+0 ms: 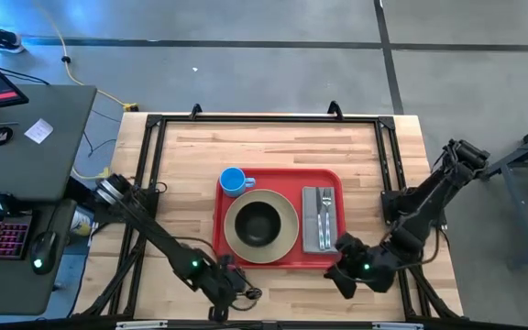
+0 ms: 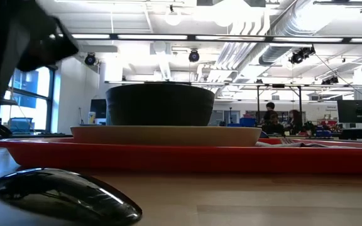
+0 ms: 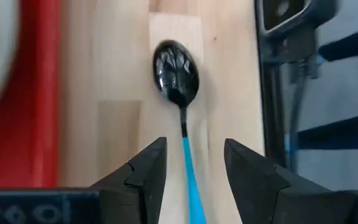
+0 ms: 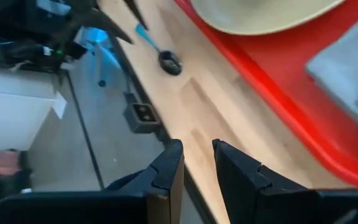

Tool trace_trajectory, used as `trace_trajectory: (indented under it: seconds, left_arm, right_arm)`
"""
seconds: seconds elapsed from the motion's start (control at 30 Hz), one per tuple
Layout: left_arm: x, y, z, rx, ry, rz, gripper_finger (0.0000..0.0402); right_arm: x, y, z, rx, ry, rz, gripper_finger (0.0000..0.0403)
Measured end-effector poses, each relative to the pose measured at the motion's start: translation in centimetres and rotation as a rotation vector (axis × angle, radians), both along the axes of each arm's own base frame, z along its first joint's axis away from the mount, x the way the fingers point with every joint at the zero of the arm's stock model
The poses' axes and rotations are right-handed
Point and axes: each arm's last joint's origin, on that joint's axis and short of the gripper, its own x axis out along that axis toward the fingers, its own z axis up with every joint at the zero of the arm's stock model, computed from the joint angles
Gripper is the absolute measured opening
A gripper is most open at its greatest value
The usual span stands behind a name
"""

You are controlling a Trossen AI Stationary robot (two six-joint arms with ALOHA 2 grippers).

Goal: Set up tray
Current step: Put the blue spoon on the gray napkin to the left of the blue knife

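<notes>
Centrally on the wooden bench (image 1: 282, 133): the red tray (image 1: 278, 176), flat, long side running left to right. On the tray: a round beige plate (image 1: 284, 240) with a dark bowl (image 1: 258, 223) sitting in it; a blue cup (image 1: 233, 180) at the tray's far-left corner, just beyond the plate; a grey napkin (image 1: 310, 234) on the tray's right part with a fork (image 1: 325, 209) and other cutlery lying along it. From table height, bowl stacked on plate, plate on tray, all level.

Off the tray, on bare wood near its front-left corner: a spoon (image 3: 178, 68) with a dark glossy bowl and a bright blue handle, lying flat, close beside the tray's rim but apart from it. Spoon's dark bowl large and close in the low view.

Left gripper (image 3: 194, 168) low over the bench just in front of the tray's front-left corner, fingers spread apart on either side of the blue handle, neither pad seen touching it; nothing held.

Right gripper (image 4: 197, 158) near the tray's front-right corner, over the bench edge, fingers only a narrow gap apart, nothing between them.
</notes>
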Motion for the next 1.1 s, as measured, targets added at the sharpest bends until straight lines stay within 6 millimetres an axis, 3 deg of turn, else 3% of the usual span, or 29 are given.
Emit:
trace_trajectory:
  seconds: [0.17, 0.47, 0.63, 0.87, 0.97, 1.1]
  left_arm:
    - [0.8, -0.7, -1.6, 0.012, 0.034, -0.007, 0.0195]
    - [1.2, -1.0, -1.4, -0.028, -0.017, 0.01, 0.0195]
    - [1.3, -1.2, -3.8, -0.022, 0.079, 0.022, 0.0195]
    - [1.7, -1.2, -4.8, -0.04, 0.116, 0.141, 0.0192]
    - [1.7, -1.2, -4.8, -0.026, 0.104, 0.151, 0.0171]
    - [1.6, -1.0, -4.9, -0.012, 0.116, 0.155, 0.0104]
  right_arm:
    - [-0.2, 0.7, 0.4, 0.021, -0.066, -0.025, 0.0083]
    - [0.3, 0.2, 0.5, 0.013, -0.078, -0.048, 0.0083]
    - [0.9, -0.4, 0.5, -0.004, -0.081, -0.069, 0.0083]
    - [1.2, -0.8, 0.4, 0.006, -0.068, -0.063, 0.0083]
    - [1.2, -0.7, 0.4, 0.008, -0.058, -0.05, 0.0083]
    - [1.2, -0.7, 0.4, 0.01, -0.049, -0.033, 0.0083]
